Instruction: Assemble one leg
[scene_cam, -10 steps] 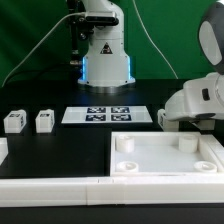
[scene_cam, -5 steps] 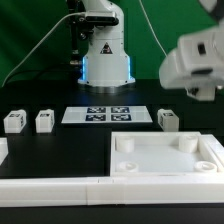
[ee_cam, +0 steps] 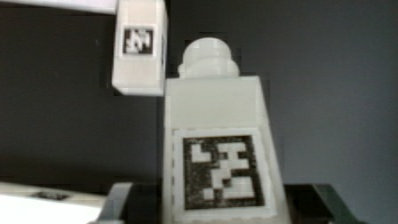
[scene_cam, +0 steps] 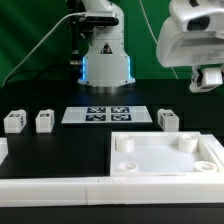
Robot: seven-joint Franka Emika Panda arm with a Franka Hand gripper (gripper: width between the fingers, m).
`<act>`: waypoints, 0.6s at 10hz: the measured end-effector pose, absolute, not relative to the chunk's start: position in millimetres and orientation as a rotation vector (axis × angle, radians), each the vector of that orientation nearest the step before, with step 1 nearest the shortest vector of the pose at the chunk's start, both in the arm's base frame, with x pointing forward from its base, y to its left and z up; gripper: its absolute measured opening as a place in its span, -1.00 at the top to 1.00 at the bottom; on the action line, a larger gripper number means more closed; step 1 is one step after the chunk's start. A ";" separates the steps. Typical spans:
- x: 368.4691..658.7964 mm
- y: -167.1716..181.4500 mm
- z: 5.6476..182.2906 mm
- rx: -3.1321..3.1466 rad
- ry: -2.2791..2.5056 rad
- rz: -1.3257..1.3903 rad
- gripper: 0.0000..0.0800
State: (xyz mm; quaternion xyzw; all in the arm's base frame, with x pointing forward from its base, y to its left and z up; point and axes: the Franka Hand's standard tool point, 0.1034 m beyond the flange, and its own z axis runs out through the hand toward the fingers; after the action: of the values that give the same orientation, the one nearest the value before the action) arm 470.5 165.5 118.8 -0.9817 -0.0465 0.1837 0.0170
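My gripper [scene_cam: 207, 78] hangs high at the exterior view's right, above the table. It is shut on a leg [ee_cam: 217, 140], a stubby white piece with a square tag and a round peg at its far end; the jaws grip its sides. In the wrist view the gripper [ee_cam: 217, 203] holds the leg's near end. Another leg [scene_cam: 168, 118] lies on the table below and also shows in the wrist view [ee_cam: 137, 45]. Two more legs [scene_cam: 13, 121] [scene_cam: 44, 121] lie at the exterior view's left.
The large white panel [scene_cam: 165, 157] with round corner sockets lies at the front right. The marker board [scene_cam: 110, 114] lies in the middle. The robot base [scene_cam: 105, 55] stands at the back. A white rail [scene_cam: 60, 188] runs along the front edge.
My gripper has risen from just above the table at the right to high above it, carrying the leg.
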 end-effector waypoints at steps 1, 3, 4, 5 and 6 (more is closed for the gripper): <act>478.5 167.2 118.5 -3.063 -0.142 0.402 0.27; 525.7 161.6 127.6 -3.039 -0.218 0.012 0.27; 538.0 161.3 139.4 -3.030 -0.210 -0.116 0.27; 552.8 165.9 150.3 -2.991 -0.210 -0.358 0.27; 547.6 166.5 146.1 -2.955 -0.207 -0.512 0.27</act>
State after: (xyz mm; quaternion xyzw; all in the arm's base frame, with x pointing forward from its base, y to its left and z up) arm 547.6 166.5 146.1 -0.9807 -0.0688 -0.1699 0.0678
